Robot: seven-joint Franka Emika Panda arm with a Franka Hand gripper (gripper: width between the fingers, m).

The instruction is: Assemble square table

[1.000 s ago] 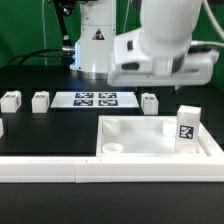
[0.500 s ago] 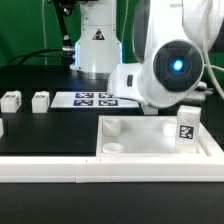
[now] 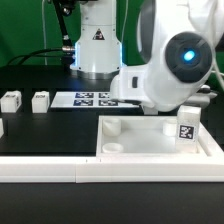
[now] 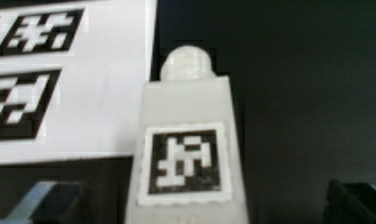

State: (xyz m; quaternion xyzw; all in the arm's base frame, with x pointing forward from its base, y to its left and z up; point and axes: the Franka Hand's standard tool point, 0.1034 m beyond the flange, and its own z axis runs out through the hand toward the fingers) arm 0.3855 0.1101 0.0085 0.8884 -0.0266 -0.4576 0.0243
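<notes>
The square table top (image 3: 150, 146) is white with a raised rim and round corner sockets, and lies at the exterior view's right front. One tagged white leg (image 3: 187, 124) stands in its near right corner. In the wrist view another white leg (image 4: 190, 120) with a black-and-white tag lies on the black table between my fingers (image 4: 48, 203). My gripper (image 4: 203, 206) is open, one finger on each side of this leg with a gap on both sides. In the exterior view the arm (image 3: 170, 70) hides part of this leg and the gripper.
Two more small legs (image 3: 10, 100) (image 3: 40, 100) lie at the exterior view's left, and part of another (image 3: 2, 128) shows at the left edge. The marker board (image 3: 92, 99) lies behind the top and also shows in the wrist view (image 4: 60, 70). A long white border rail (image 3: 60, 170) runs along the front.
The arm has turned and come down over the leg to the right of the marker board. That leg, visible a second ago, is now partly hidden behind the arm.
</notes>
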